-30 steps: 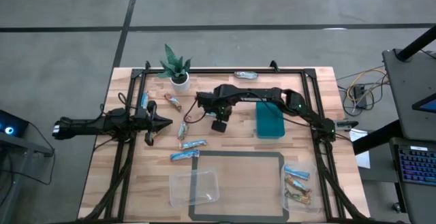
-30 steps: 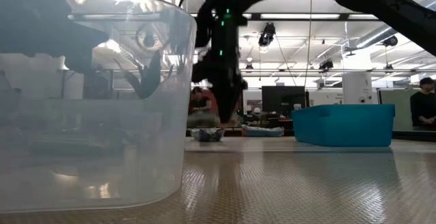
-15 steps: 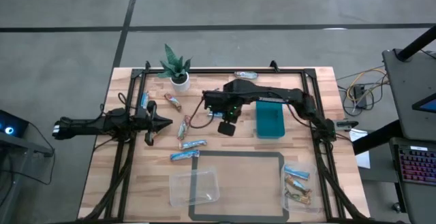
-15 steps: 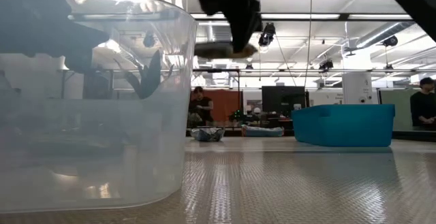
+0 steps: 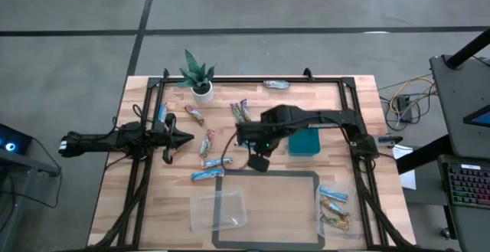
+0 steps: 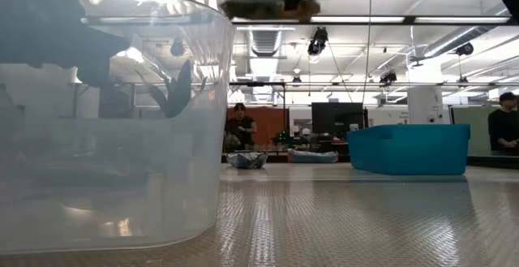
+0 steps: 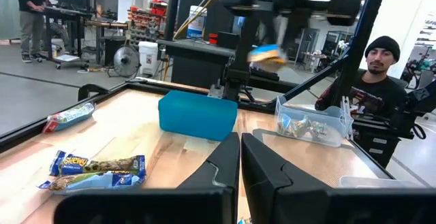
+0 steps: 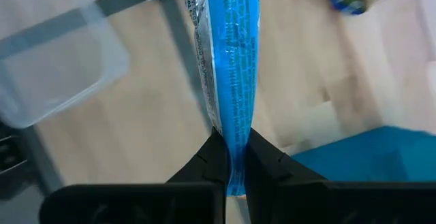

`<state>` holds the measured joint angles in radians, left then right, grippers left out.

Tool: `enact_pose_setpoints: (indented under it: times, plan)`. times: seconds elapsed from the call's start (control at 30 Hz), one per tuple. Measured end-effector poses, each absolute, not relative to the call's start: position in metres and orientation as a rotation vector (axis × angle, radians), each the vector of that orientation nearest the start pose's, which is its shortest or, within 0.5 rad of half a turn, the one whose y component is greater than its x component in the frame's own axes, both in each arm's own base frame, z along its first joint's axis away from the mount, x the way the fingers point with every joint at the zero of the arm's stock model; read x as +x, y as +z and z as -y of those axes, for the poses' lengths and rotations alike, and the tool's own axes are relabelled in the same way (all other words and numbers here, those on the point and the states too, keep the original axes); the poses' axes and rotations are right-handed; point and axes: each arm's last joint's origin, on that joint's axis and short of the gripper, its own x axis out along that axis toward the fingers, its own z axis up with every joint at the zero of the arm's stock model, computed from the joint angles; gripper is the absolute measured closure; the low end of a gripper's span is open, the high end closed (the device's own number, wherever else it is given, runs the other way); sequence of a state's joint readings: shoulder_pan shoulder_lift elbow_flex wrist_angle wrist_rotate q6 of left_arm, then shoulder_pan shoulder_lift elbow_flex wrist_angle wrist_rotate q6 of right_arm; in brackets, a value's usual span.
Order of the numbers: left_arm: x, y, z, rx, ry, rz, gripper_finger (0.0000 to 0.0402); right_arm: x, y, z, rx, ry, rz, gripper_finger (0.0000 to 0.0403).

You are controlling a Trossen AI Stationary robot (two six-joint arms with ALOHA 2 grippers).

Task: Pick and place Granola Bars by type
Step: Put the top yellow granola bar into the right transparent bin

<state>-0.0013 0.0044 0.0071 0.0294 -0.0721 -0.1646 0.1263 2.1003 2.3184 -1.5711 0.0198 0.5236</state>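
While the right gripper [image 8: 231,157] hung high above the middle of the table [image 5: 344,106], its two fingers were pressed together on the end of a blue granola bar [image 8: 228,60], and the long wrapper stood out free in front of them. This thin hold was, in my judgement, the first danger: the foil looked smooth, only its edge was pinched, and a quick swing of the arm could let the bar slide out and fall outside any container.

Below it in the right wrist view lay one clear tub [image 8: 58,67], and a corner of the teal bin [image 8: 340,159] was near. In the high view that empty tub [image 5: 219,210] sat at the front, and a second tub [image 5: 334,210] at the front right already held several bars [image 5: 332,198]. If the bar were released above the wrong one, the types would be mixed; which tub was meant for the blue kind I could not tell. A release from such a height could also make the light bar bounce off a rim.

Other bars [image 5: 211,162] waited loose on the wood left of centre. The left gripper [image 5: 184,138] rested at the left side with its fingers almost closed and holding nothing, close to those bars, so a low pass by the right arm there could scatter them.
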Motion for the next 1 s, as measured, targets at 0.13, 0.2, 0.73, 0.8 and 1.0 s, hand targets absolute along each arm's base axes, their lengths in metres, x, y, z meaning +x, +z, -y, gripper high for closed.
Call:
enact_pose_setpoints:
  times: [0.13,0.2,0.73,0.8,1.0]
  plan:
    - [0.097,0.168,-0.002,-0.166,0.068,0.038,0.0402,0.389,0.355,-0.073,0.368,-0.229,-1.33,0.039]
    - [0.097,0.169,-0.002,-0.166,0.068,0.038,0.0402,0.385,0.358,-0.086,0.371,-0.216,-1.328,0.0391]
    - [0.097,0.168,-0.002,-0.166,0.068,0.038,0.0402,0.331,0.356,-0.195,0.278,-0.081,-1.391,0.0391]
    - [0.097,0.168,-0.002,-0.166,0.068,0.038,0.0402,0.321,0.354,-0.203,0.273,-0.085,-1.408,0.0391]
    - [0.097,0.168,-0.002,-0.166,0.068,0.038,0.0402,0.287,0.348,-0.223,0.26,-0.115,-1.456,0.0391]
